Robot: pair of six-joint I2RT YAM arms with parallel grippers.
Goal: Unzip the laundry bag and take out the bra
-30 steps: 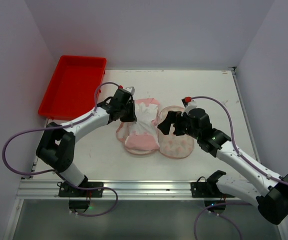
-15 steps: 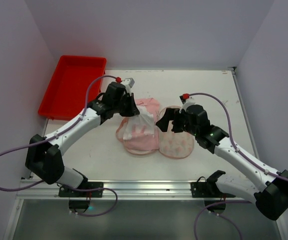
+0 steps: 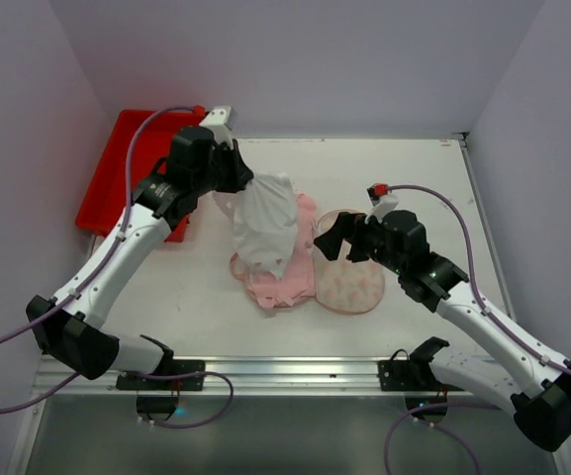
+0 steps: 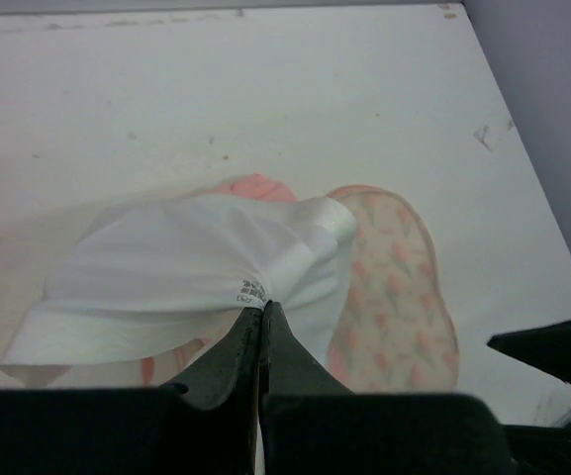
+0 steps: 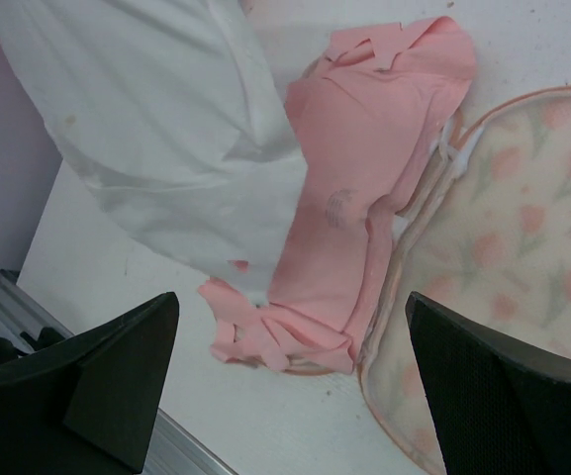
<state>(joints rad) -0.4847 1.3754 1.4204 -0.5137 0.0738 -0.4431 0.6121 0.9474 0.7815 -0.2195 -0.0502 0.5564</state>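
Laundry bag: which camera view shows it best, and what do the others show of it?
Top external: the laundry bag shows its printed lobe almost whole, in clear outline. Left wrist shows it partly behind the lifted white cloth; right wrist cuts it off at the frame edge.

white table (image 3: 414, 178) | red tray (image 3: 117, 188) far-left corner | laundry bag (image 3: 350, 287) centre | pink bra (image 3: 285, 283) touching its left edge

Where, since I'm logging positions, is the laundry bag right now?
In the top view the laundry bag lies flat on the table, right of centre, against the pink garment on its left, with the open right gripper over its far end.
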